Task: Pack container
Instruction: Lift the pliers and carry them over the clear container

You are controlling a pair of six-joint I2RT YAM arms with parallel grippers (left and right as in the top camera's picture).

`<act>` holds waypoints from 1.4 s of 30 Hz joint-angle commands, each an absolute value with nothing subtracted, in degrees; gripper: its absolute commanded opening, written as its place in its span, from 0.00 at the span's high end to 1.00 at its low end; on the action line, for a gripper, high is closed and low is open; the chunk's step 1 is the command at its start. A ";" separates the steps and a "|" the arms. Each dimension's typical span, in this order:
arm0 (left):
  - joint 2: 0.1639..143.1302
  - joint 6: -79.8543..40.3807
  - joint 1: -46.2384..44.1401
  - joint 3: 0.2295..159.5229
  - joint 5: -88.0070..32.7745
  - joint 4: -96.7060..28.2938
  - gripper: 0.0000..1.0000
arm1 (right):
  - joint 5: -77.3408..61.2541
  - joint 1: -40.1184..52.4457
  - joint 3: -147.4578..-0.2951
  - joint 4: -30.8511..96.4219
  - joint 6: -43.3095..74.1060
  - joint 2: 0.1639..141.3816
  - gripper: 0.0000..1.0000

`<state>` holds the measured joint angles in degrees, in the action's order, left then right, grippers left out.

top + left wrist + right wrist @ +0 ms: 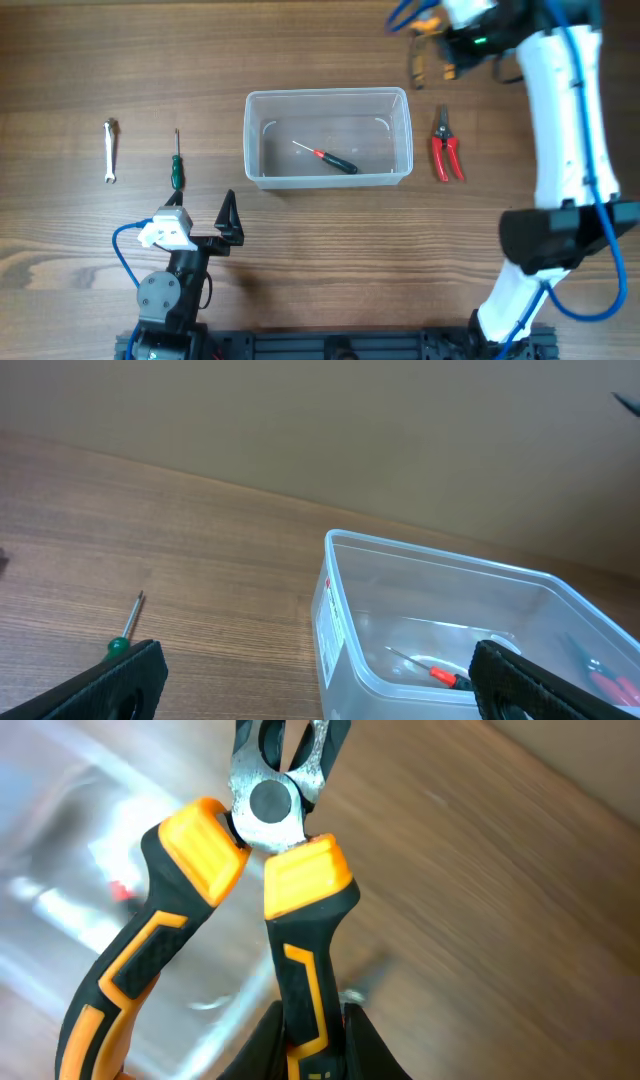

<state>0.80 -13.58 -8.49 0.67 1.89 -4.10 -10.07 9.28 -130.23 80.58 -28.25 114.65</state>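
Lower left of overhead frame: left pincer (203,222) apart, empty. Centre: container (327,96) on counter (80,60), red-handled screwdriver (335,160) inside. Upper right: right pincer (305,1035) clamped on one handle of orange pliers (290,920). Step, as judged: bring the pliers over the tub, lower below the rim, release flat beside the screwdriver.

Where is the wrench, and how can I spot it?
Start at the clear tub in the middle and look to the left. Go past the green screwdriver, and the farthest thing left is the wrench. It is small and all silver metal, with no coloured handle like its neighbour.
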 commanded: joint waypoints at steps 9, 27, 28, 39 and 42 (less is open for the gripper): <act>0.38 -12.40 -8.08 0.32 2.46 -3.92 0.00 | -8.60 22.00 -127.04 80.18 -42.22 114.67 0.96; 0.38 -12.40 -8.08 0.32 2.46 -3.95 0.00 | -12.53 26.59 -127.00 81.43 -46.50 122.96 0.96; 0.38 -12.40 -8.08 0.32 2.46 -3.95 0.00 | -12.56 26.83 -127.00 81.45 -46.50 123.59 0.96; 0.38 -12.40 -8.08 0.32 2.46 -3.95 0.00 | -13.87 28.56 -127.00 81.71 -45.89 128.07 0.96; 0.38 -12.40 -8.08 0.32 2.46 -3.95 0.00 | -14.13 28.56 -127.00 81.71 -45.43 129.08 0.96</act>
<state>0.80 -13.58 -8.49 0.67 1.89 -4.10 -11.60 28.23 -126.98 81.69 -45.32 127.85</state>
